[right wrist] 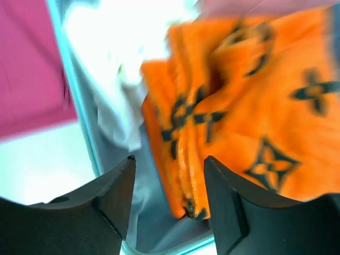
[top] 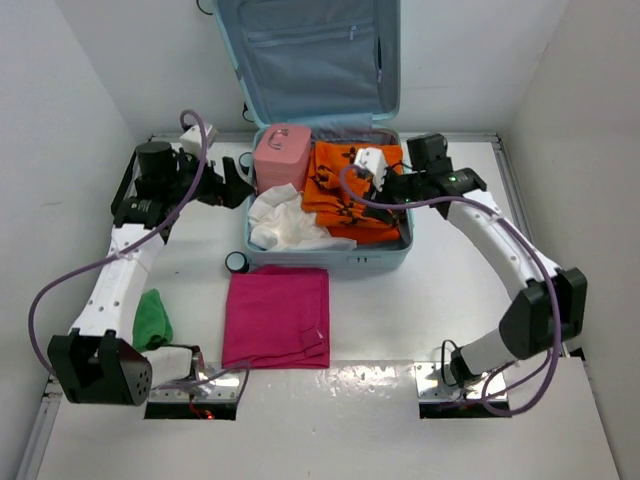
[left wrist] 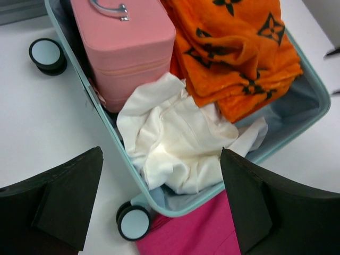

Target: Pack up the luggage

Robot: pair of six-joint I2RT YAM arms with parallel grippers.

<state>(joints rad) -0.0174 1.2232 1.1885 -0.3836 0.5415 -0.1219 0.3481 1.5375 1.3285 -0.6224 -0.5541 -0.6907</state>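
White tabletop (top: 180, 265), plain white walls on three sides. The luggage (top: 330, 262) lay open at the far middle of the table. Its lid (top: 300, 60) stood up against the back wall with the lining and zip pocket facing the overhead camera.

Contents of the base shell:
- pink vanity case (top: 282, 152) in the far-left corner, metal handle on top
- white garment (top: 285, 222), crumpled in the near-left corner and touching the pink case
- orange cloth (top: 350, 205) with black motifs, folded across the right half, its edge meeting the white garment

A black wheel (top: 237, 262) showed at the near-left corner of the shell.

On the table:
- magenta towel (top: 277, 315), folded flat and right against the luggage's near wall
- green cloth (top: 152, 318), bunched beside the left arm near its base

Left gripper (top: 235, 180) was just outside the luggage's left wall, well above rim level. Fingers were spread wide with nothing between them. Its wrist view looked down on the white garment and the near-left corner.

Right gripper (top: 372, 190) was over the orange cloth, inside the right half of the shell. Fingers were apart and not clamped on anything. The wrist view was motion-blurred, with orange folds under the gap. Couldn't tell whether the tips touched the cloth.
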